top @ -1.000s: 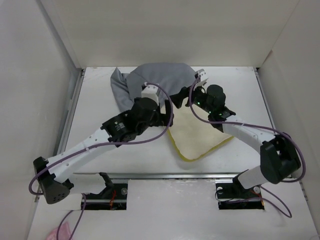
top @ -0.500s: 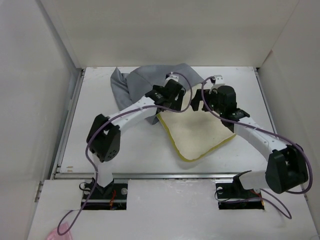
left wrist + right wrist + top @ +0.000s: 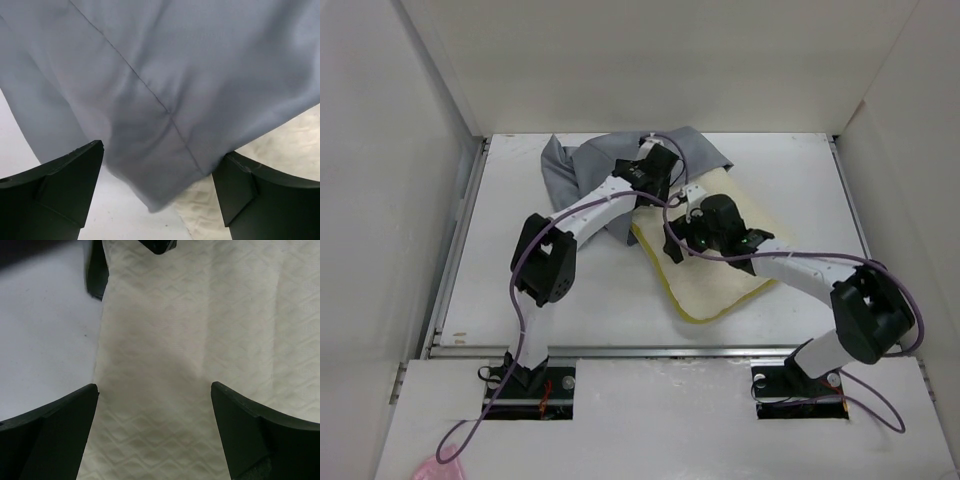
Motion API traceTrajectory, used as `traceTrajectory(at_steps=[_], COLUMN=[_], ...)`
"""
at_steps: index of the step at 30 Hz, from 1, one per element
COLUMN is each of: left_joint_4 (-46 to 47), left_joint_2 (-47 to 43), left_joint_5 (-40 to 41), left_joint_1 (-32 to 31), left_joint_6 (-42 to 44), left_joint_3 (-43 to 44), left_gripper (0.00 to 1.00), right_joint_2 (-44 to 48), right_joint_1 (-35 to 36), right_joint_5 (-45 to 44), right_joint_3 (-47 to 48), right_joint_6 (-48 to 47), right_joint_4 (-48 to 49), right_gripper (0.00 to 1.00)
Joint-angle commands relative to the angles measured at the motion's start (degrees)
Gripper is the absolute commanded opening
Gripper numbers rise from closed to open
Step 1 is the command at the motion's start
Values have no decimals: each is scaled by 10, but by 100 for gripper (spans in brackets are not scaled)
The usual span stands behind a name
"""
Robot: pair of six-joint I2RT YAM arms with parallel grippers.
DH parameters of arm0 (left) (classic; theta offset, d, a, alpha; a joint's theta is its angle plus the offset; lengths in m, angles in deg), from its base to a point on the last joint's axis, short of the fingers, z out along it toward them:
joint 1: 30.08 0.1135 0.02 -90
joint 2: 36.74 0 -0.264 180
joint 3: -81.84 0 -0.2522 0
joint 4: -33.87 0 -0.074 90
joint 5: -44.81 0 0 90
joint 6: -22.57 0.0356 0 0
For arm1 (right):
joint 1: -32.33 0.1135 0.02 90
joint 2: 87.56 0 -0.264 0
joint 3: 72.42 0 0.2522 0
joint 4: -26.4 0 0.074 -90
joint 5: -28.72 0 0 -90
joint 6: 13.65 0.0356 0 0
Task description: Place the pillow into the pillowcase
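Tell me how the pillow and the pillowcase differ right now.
The pillow is cream with a yellow edge; the pillowcase is plain grey. The pillow lies flat in a rounded shape, while the pillowcase is crumpled in folds. The pillow shows a quilted diamond pattern, while the pillowcase is smooth with a seam. Both rest on the white table, the pillowcase towards the far side.

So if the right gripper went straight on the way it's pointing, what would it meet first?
The right gripper would most likely meet the pillow first: its quilted cream surface fills the view between the open jaws, though depth is unclear.
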Motion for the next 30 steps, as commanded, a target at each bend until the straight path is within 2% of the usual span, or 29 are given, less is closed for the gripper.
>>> traceTrajectory(at_steps=[1, 6, 7, 8, 9, 10, 13, 18, 20, 21, 22, 23, 24, 27, 30], left_joint_4=[4, -24, -24, -16, -16, -7, 4, 19, 32, 32, 37, 42, 48, 54, 54], left_joint_2=[-1, 29, 29, 29, 17, 12, -14, -68, -100, -110, -120, -139, -148, -168, -174], left_joint_5=[16, 31, 31, 31, 31, 26, 18, -1, -14, -14, -27, -33, -33, -48, -46], left_joint_1=[7, 18, 18, 18, 18, 18, 18, 18, 18, 13, 13, 13, 13, 7, -27], left_joint_6=[5, -4, -4, -4, -4, -4, 2, 14, 19, 19, 19, 27, 27, 32, 46], left_joint_3=[24, 52, 52, 44, 44, 37, 25, -15, -40, -47, -54, -61, -73, -73, -62], left_gripper=[82, 45, 26, 14, 4, 0, 0, 0, 0, 0, 0, 0, 0, 0, 0], right_joint_2=[-10, -21, -27, -32, -32, -42, -79, -166, -181, -188, -200, -200, -200, -156, -71], right_joint_1=[5, 11, 17, 17, 23, 30, 47, 55, 55, 55, 46, 39, 26, 0, -25], right_joint_5=[-15, -15, -9, -9, -9, -1, 14, -79, -125, -131, -126, -115, -107, -71, -39], right_joint_3=[32, 43, 43, 43, 50, 62, 87, 135, 146, 146, 146, 146, 146, 103, 85], right_joint_6=[-22, -22, -22, -22, -28, -28, -38, -4, 25, 34, 44, 44, 54, 63, 96], right_joint_4=[15, 28, 40, 45, 45, 52, 58, 57, 50, 50, 56, 63, 69, 133, 229], right_gripper=[100, 100, 100, 100, 100, 100, 100, 97, 77, 62, 42, 30, 0, 0, 0])
